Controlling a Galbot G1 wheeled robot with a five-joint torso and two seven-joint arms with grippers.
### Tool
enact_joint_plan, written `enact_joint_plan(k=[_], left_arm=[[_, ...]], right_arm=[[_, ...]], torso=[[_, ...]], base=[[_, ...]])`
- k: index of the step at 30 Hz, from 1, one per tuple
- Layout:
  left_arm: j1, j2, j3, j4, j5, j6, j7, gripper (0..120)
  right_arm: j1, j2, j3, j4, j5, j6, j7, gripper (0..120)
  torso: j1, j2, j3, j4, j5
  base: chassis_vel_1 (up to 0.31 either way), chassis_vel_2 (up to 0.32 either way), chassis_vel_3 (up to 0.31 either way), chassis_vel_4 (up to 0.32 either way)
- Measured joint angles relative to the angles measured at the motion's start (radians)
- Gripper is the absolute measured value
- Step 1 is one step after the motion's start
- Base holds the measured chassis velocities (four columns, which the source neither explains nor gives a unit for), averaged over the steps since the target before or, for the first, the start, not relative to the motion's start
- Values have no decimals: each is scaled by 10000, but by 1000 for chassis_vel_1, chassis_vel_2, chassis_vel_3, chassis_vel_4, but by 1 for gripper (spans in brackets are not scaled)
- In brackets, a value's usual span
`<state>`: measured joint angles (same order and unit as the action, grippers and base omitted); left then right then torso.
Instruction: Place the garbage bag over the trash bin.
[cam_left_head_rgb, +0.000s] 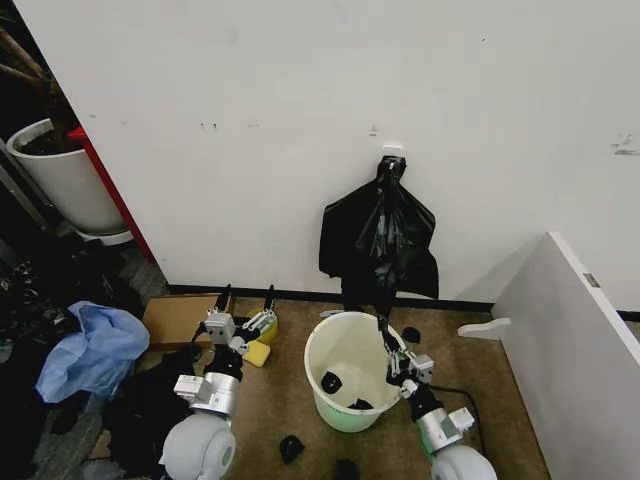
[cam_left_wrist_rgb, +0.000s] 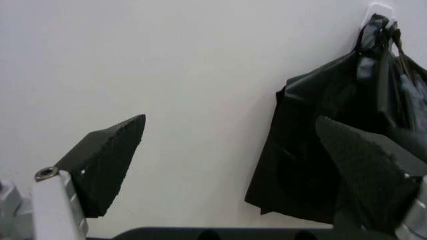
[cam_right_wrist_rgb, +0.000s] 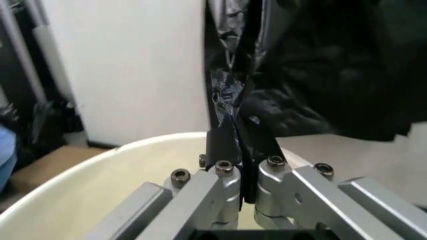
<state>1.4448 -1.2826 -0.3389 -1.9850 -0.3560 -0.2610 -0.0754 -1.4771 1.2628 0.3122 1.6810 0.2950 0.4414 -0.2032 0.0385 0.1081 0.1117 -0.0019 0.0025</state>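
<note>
Head view: one trash bin (cam_left_head_rgb: 352, 385), two grippers.

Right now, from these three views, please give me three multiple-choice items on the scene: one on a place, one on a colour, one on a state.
1. Where is the right gripper?
A. at the bin's far rim
B. beside the plant pot
C. on the cardboard box

2. What colour is the bin's wall?
A. black
B. white
C. red

3. How is the left gripper?
A. shut on the bag
B. open, holding nothing
C. shut on a sponge

Answers:
1 A: the head view shows its fingers just over the rim, below the black bundle hung on the wall, and they are shut on a strip of the bag.
2 B: the wall is white inside and out, with a pale green base.
3 B: the left wrist view shows its two pads wide apart with bare wall between them.
</note>
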Motion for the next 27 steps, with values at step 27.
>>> enact_joint_plan(k=[27], left_arm=[[273, -107, -99, -307, 227, 57, 9, 100]], right_arm=[[192, -407, 1871, 710, -67, 2076, -3507, 41]], torso=[[1, 0, 1, 1, 1]], base=[[0, 0, 0, 0]])
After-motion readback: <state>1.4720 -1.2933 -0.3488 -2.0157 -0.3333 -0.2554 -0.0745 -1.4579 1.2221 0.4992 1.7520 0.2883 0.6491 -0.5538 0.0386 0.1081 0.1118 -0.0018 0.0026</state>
